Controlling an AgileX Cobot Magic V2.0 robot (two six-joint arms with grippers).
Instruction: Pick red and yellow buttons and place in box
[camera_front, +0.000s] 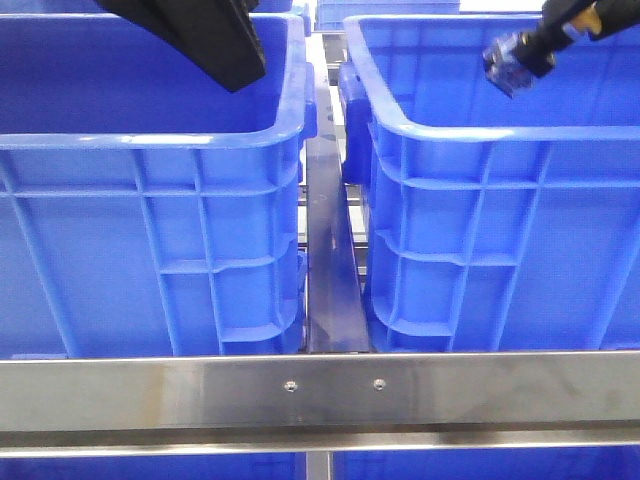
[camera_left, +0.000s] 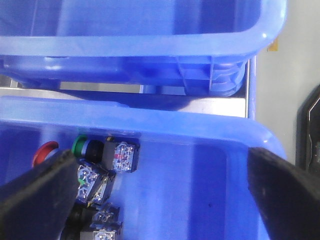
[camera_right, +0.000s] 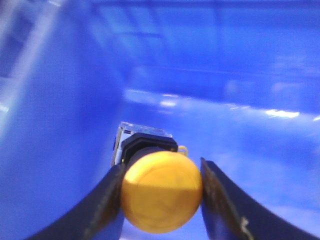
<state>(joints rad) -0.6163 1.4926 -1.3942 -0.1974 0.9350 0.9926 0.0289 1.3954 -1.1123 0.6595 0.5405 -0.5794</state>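
Note:
My right gripper (camera_right: 162, 172) is shut on the yellow button (camera_right: 161, 192), with both fingers pressed on its domed cap. The button's black body and clear contact block (camera_right: 142, 135) point away from the camera. In the front view this button (camera_front: 515, 62) hangs above the inside of the right blue box (camera_front: 480, 130). The red button (camera_left: 44, 152) lies in the left crate (camera_left: 150, 122), partly hidden by a finger (camera_left: 40, 200). My left gripper (camera_left: 160, 200) hovers over that crate, open wide and holding nothing; it shows as a black shape (camera_front: 225, 45) at the top of the front view.
A green button (camera_left: 79, 145) and several black switch blocks (camera_left: 122, 156) lie beside the red one. A steel rail (camera_front: 320, 390) runs across the front and a steel bar (camera_front: 330, 260) separates the two crates. Another blue crate (camera_left: 150, 30) stands beyond.

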